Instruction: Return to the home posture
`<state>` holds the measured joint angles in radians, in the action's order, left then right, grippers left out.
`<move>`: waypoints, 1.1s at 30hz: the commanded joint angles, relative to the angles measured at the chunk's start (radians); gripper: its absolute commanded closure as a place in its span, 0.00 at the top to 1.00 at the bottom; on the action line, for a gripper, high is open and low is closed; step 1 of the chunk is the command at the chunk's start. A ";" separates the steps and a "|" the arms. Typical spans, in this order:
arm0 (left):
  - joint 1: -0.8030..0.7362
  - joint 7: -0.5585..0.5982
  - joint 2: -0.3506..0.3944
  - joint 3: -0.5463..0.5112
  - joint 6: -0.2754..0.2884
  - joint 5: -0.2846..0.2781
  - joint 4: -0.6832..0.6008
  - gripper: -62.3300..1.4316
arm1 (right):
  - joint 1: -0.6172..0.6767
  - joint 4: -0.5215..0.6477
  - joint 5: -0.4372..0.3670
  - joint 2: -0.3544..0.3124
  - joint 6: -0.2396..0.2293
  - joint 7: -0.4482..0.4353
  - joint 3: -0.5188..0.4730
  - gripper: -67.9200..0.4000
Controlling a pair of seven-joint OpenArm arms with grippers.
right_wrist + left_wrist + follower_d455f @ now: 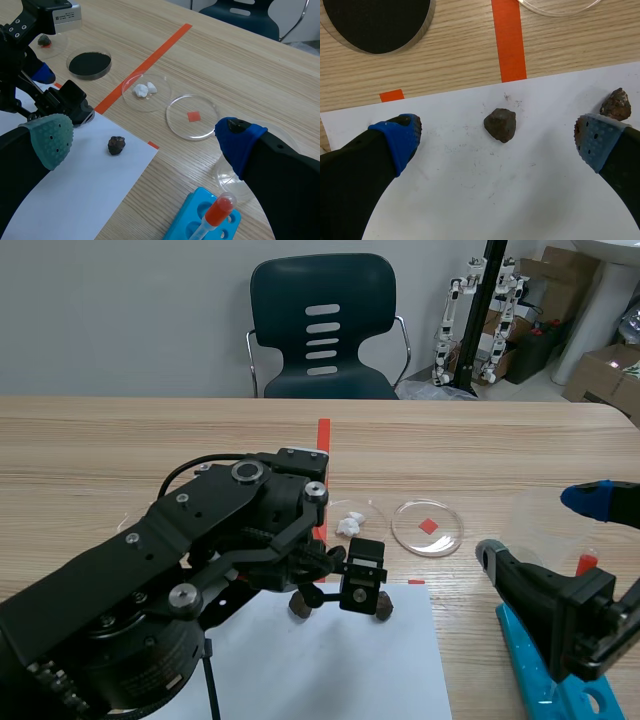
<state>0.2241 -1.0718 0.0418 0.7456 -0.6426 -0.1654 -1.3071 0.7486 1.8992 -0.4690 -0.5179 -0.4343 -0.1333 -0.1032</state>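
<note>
L tool (497, 141) above paper (485, 195), table (445, 60)

Two dark rocks (500, 125) sit on one white sheet (495, 200). Clear dishes (192, 116) number four, perhaps five, one being half hidden. Also two white lumps (144, 90), one blue rack (182, 222), one capped tube (220, 209) and one chair (322, 330).

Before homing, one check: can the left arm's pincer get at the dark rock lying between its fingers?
Probably yes. The left pincer is open over the white paper, and the rock lies bare between its fingers, with nothing covering it.
</note>
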 commanded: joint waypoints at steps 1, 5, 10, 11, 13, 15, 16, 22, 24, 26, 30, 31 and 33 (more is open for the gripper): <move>0.003 0.008 -0.005 -0.002 0.001 0.001 -0.002 1.00 | -0.001 0.020 -0.010 -0.003 -0.001 -0.016 -0.008 0.87; 0.003 0.006 -0.005 -0.002 0.001 0.001 -0.002 1.00 | -0.001 0.020 -0.010 -0.003 -0.001 -0.016 -0.008 0.87; 0.003 0.006 -0.005 -0.002 0.001 0.001 -0.002 1.00 | -0.001 0.020 -0.010 -0.003 -0.001 -0.016 -0.008 0.87; 0.003 0.006 -0.005 -0.002 0.001 0.001 -0.002 1.00 | -0.001 0.020 -0.010 -0.003 -0.001 -0.016 -0.008 0.87; 0.003 0.006 -0.005 -0.002 0.001 0.001 -0.002 1.00 | -0.001 0.020 -0.010 -0.003 -0.001 -0.016 -0.008 0.87; 0.003 0.006 0.000 -0.002 0.001 -0.001 -0.002 1.00 | -0.001 0.020 -0.010 -0.003 -0.001 -0.016 -0.008 0.87; 0.003 0.007 0.007 -0.002 0.001 -0.009 -0.002 1.00 | -0.001 0.020 -0.010 -0.003 -0.001 -0.016 -0.008 0.87; -0.001 0.010 0.061 -0.002 -0.091 -0.087 -0.011 1.00 | -0.001 0.020 -0.010 -0.003 -0.001 -0.016 -0.008 0.87; -0.017 0.028 0.082 -0.002 -0.098 -0.086 -0.040 1.00 | -0.001 0.020 -0.010 -0.003 -0.001 -0.016 -0.008 0.87; -0.048 0.067 0.105 -0.002 -0.098 -0.086 -0.087 1.00 | -0.001 0.020 -0.010 -0.003 -0.001 -0.016 -0.008 0.87; -0.131 0.159 0.156 -0.002 -0.098 -0.086 -0.206 1.00 | -0.001 0.020 -0.010 -0.003 -0.001 -0.016 -0.008 0.87; -0.153 0.192 0.172 -0.002 -0.098 -0.086 -0.234 1.00 | -0.001 0.020 -0.010 -0.003 -0.001 -0.016 -0.008 0.87; -0.200 0.257 0.211 -0.002 -0.098 -0.087 -0.294 1.00 | -0.001 0.020 -0.010 -0.003 -0.001 -0.016 -0.008 0.87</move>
<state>0.0364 -0.8303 0.2356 0.7437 -0.7326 -0.2562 -1.5814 0.7486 1.8992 -0.4686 -0.5179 -0.4343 -0.1333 -0.1032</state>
